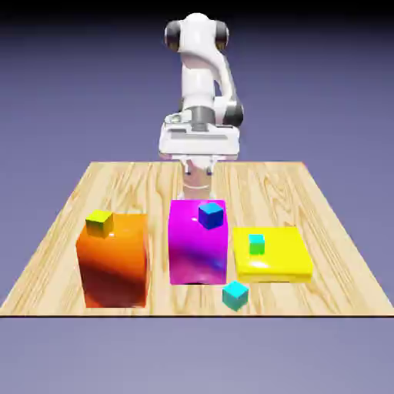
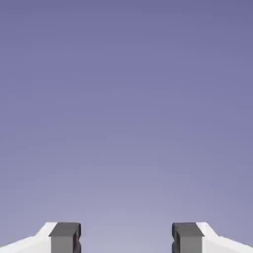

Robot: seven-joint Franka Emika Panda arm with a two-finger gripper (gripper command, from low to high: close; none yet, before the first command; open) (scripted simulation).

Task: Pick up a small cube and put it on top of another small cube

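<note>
The small cube [image 1: 235,295], tiny and turquoise-cyan, lies on the wooden table [image 1: 323,231] near its front edge, in front of the gap between the magenta and yellow blocks. My gripper [image 1: 198,166] hangs at the table's far side, behind the magenta block and well away from the small cube. The hand view holds only the blue-violet backdrop. There my gripper [image 2: 126,240] is open, its two grey fingertips [image 2: 64,237] wide apart with nothing between them. No cube appears in the hand view.
A tall orange block [image 1: 113,262] carries a tiny yellow-green cube [image 1: 99,223]. A tiny blue cube [image 1: 210,215] sits on the tall magenta block [image 1: 197,246]. On the low yellow block [image 1: 273,258] rests a tiny green cube with a cyan top [image 1: 256,245].
</note>
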